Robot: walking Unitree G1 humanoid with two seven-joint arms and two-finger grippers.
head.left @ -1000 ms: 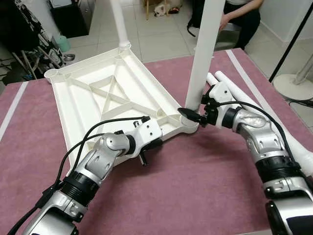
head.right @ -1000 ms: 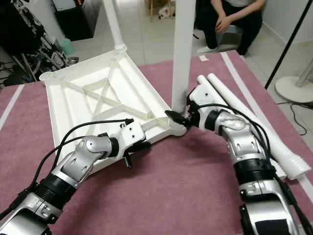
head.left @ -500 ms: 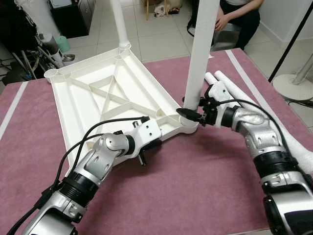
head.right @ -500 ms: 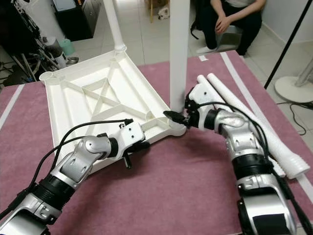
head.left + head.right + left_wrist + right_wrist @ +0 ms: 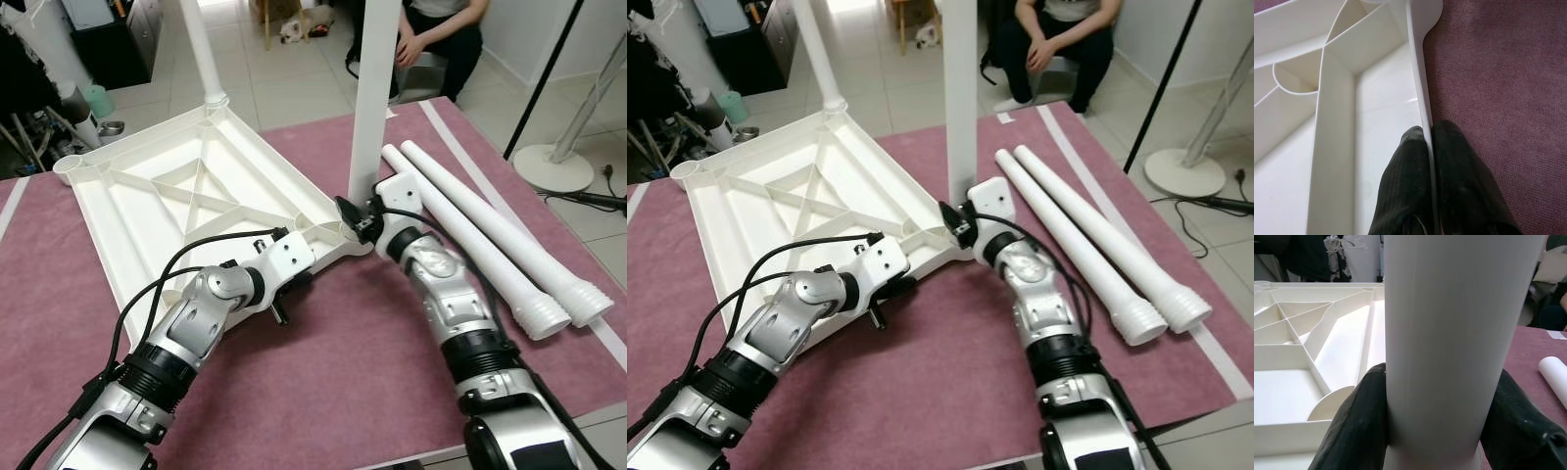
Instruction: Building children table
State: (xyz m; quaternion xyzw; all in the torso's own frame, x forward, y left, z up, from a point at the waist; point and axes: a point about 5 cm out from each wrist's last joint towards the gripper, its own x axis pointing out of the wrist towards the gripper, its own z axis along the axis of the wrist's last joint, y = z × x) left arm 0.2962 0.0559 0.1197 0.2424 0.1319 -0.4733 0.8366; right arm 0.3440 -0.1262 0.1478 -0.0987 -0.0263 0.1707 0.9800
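- While the white tabletop point(image 5: 186, 206) lies upside down on the maroon-covered table point(image 5: 333, 382), ribs facing up, it takes up most of the table's left and middle.
- Beyond the far edge, a person point(image 5: 431, 39) sits on a seat on the tiled floor point(image 5: 284, 78), hands together; a fan base point(image 5: 554, 166) stands off the right side, and dark furniture point(image 5: 98, 39) stands at the far left.
- 1 white leg point(image 5: 375, 98) stands upright in the near-right corner socket of the tabletop; another upright leg point(image 5: 201, 54) rises from the far corner socket.
- 2 spare legs point(image 5: 490, 235) lie side by side on the table, just right of the right arm, ribbed ends toward the robot.
- Right tool point(image 5: 355, 217) is closed around the foot of the upright leg, just above its socket; the right wrist view shows the leg point(image 5: 1454, 347) with a black finger point(image 5: 1359, 421) pressed against each side.
- Left tool point(image 5: 284, 294) sits at the tabletop's near edge; the left wrist view shows its fingers point(image 5: 1405, 186) pinching the thin rim point(image 5: 1420, 98), 1 inside, 1 outside over the maroon cloth.
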